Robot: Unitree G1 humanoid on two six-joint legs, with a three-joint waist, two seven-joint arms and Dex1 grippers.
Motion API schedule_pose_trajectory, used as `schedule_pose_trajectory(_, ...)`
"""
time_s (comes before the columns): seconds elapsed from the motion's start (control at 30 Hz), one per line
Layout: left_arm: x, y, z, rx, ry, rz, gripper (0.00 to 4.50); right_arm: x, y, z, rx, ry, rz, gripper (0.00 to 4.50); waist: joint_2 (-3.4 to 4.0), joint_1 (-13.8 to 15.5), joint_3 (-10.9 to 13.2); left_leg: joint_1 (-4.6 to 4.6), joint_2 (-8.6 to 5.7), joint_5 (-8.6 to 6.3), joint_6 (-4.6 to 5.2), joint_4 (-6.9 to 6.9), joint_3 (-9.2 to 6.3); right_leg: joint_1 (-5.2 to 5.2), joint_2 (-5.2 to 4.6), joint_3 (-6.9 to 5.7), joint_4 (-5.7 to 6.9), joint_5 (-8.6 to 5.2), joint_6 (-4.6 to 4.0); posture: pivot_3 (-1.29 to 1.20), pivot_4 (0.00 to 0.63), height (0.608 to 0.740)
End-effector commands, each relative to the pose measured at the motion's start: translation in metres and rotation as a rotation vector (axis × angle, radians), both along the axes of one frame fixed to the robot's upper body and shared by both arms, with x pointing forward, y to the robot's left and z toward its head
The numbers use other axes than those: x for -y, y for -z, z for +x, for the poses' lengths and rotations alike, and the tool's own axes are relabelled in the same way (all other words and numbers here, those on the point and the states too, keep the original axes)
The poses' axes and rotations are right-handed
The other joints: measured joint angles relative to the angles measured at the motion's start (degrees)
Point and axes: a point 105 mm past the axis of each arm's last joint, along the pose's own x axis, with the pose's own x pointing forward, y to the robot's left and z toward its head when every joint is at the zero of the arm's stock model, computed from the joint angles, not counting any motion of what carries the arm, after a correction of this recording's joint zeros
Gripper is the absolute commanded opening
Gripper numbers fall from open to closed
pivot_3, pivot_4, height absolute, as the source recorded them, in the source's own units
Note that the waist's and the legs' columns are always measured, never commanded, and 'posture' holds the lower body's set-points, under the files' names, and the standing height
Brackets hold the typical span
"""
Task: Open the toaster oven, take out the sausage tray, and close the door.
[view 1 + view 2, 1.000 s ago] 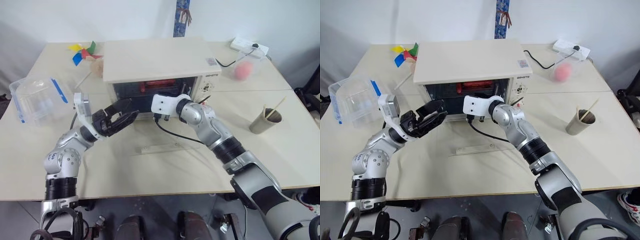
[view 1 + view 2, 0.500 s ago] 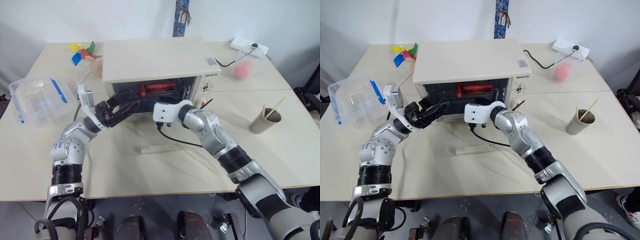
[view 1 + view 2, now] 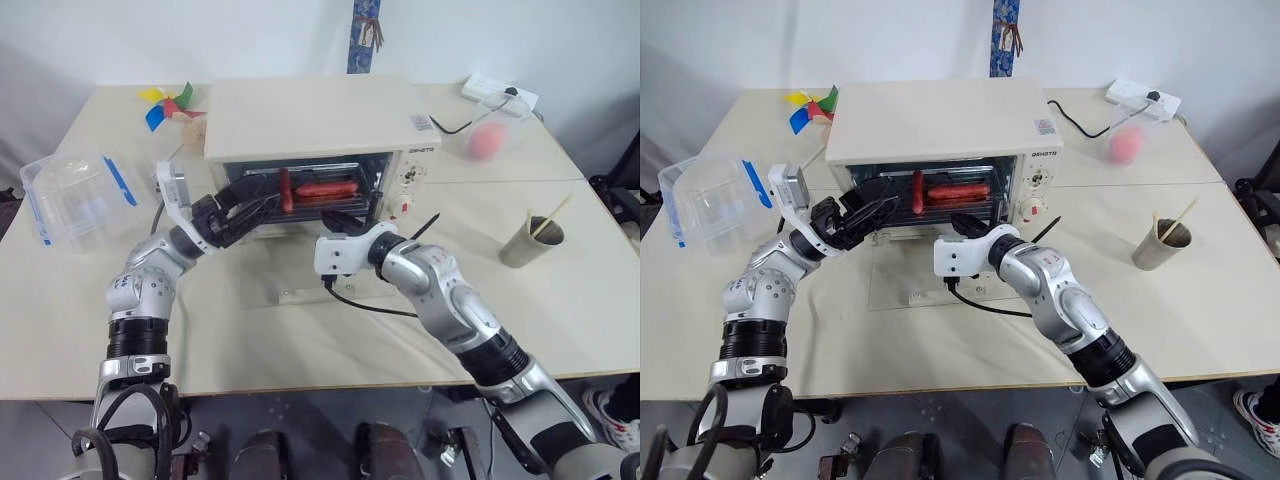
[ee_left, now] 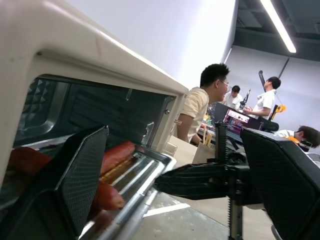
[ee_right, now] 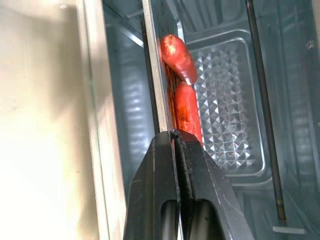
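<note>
now the right wrist view shows the right gripper (image 5: 176, 137) pinched on the rim of the sausage tray (image 5: 227, 100), unseen from above. left gripper (image 3: 250, 205) is spread wide at the toaster oven (image 3: 310, 115). tray has slid out since before.

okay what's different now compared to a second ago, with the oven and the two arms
The door is still lying open and flat on the table. The right gripper, shut, pulled back from the toaster oven toward the robot. The left gripper, open, moved up to the oven's mouth. The sausage tray now shows in the opening, still inside. The clear plastic box and paper cup stayed put.
</note>
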Motion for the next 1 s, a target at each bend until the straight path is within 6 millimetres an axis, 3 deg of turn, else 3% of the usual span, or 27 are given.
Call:
schedule_pose_trajectory(0.03, -0.012, -0.017, 0.0, 0.062, -0.044, 0.003, 4.5, 0.005, -0.023, -0.013, 0.083, -0.014, 0.039, 0.03, 0.0, 0.1, 0.0, 0.0, 0.0, 0.0, 0.0, 0.0, 0.0, 0.0, 0.0, 0.0, 0.0, 0.0, 0.0, 0.0, 0.15, 0.74)
schedule_pose_trajectory(0.4, -0.025, -0.018, -0.003, 0.06, -0.069, 0.02, 4.5, 0.015, -0.007, -0.026, 0.092, -0.01, 0.015, 0.03, 0.0, 0.9, 0.0, 0.0, 0.0, 0.0, 0.0, 0.07, 0.03, 0.01, 0.0, 0.02, -0.01, 0.0, 0.0, 0.0, 0.15, 0.74)
schedule_pose_trajectory(1.0, -0.021, -0.017, -0.001, 0.062, -0.069, 0.02, 4.5, 0.01, -0.012, 0.003, 0.138, 0.024, -0.008, 0.03, 0.0, 0.9, 0.0, 0.0, 0.0, 0.0, 0.0, 0.07, 0.02, 0.01, 0.0, 0.02, 0.0, 0.0, 0.0, 0.0, 0.15, 0.74)
